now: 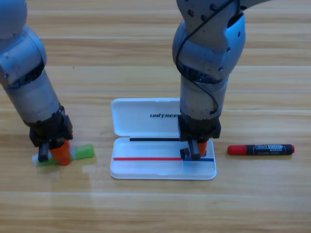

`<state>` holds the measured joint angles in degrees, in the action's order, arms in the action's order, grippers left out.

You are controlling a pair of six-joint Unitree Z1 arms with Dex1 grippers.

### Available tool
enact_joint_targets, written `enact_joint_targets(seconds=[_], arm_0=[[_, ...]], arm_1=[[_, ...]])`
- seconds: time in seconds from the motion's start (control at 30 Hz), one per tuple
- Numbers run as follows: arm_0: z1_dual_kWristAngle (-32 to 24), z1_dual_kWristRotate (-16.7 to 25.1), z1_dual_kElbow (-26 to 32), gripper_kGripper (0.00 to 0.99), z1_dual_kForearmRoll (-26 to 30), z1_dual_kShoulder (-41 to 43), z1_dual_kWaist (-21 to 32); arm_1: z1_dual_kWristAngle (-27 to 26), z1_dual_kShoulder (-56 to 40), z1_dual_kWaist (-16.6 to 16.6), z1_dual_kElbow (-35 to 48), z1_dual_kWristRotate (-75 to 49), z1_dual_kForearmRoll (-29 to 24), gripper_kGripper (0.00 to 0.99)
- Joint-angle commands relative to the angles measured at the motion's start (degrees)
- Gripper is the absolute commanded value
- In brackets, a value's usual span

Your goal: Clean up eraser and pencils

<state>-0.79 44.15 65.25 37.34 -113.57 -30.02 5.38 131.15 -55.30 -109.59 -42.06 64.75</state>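
Cleanup barely begun: left gripper (54, 153) pinching green highlighter (80, 152) near table's left edge; right gripper (196, 150), jaws closed, over open white case's (146, 167) right end; marker (261, 149) unstowed rightward; eraser can't be made out.

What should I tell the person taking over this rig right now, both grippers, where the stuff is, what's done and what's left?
Left gripper: down on the green highlighter at the table's left, jaws astride its white end; not lifted.
Right gripper: pointing down into the tray of the open white case, at its right end. Its jaws are closed, apparently on something small and dark; whether that's the eraser can't be made out.
Black marker with red cap: lying on the table to the right of the case, untouched.
Done: nothing that can be confirmed; where the eraser is can't be told from these views.
Left: highlighter and marker into the case; check on the eraser.
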Motion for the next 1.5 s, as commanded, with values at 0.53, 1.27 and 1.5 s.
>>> enact_joint_targets(seconds=[0.53, 1.27, 1.5], arm_0=[[0.79, 2.61, 5.59, 0.0, 11.18, 2.74, 0.4], [0.53, 1.73, 27.39, 0.0, 31.31, 7.57, -7.86], [-1.31, 1.29, 32.4, 0.0, 33.77, 5.81, -12.43]], arm_1=[[0.6, 0.33, -0.78, 4.48, 0.13, 1.17, 0.052], [-3.97, -21.46, 2.13, 15.46, 0.75, 5.65, 0.899], [0.07, -18.3, 9.51, 24.25, -4.17, -1.64, 0.899]])
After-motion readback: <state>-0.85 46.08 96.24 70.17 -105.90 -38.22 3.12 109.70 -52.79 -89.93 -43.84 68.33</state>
